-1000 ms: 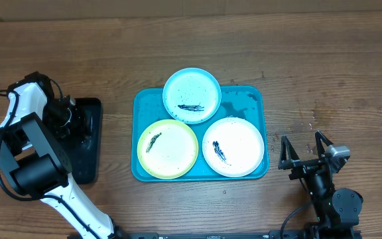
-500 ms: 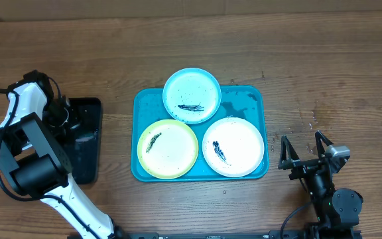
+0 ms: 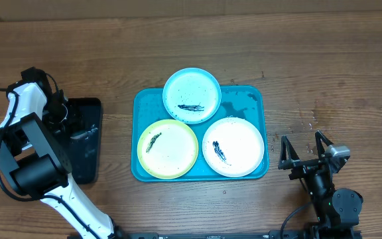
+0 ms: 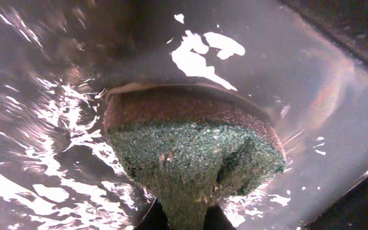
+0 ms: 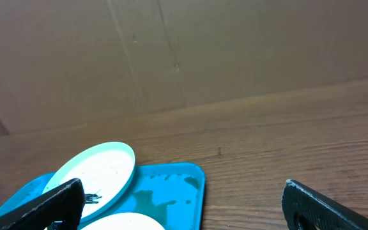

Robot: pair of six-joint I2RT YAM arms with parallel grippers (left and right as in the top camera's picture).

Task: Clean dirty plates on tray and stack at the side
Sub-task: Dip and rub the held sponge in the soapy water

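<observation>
Three plates crowd the tray (image 3: 254, 96), rim to rim: the light-blue plate (image 3: 191, 96) overhanging its far edge, the yellow-green plate (image 3: 168, 149) near left, the white plate (image 3: 233, 147) near right, each with one dark smear. One black tray (image 3: 88, 166) lies just left, wet inside; there the left gripper (image 4: 184, 217) is clamped on one green sponge (image 4: 193, 150). The right gripper (image 3: 302, 143) stands wide apart beside the tray's right rim, with bare counter (image 3: 310, 60) around it
</observation>
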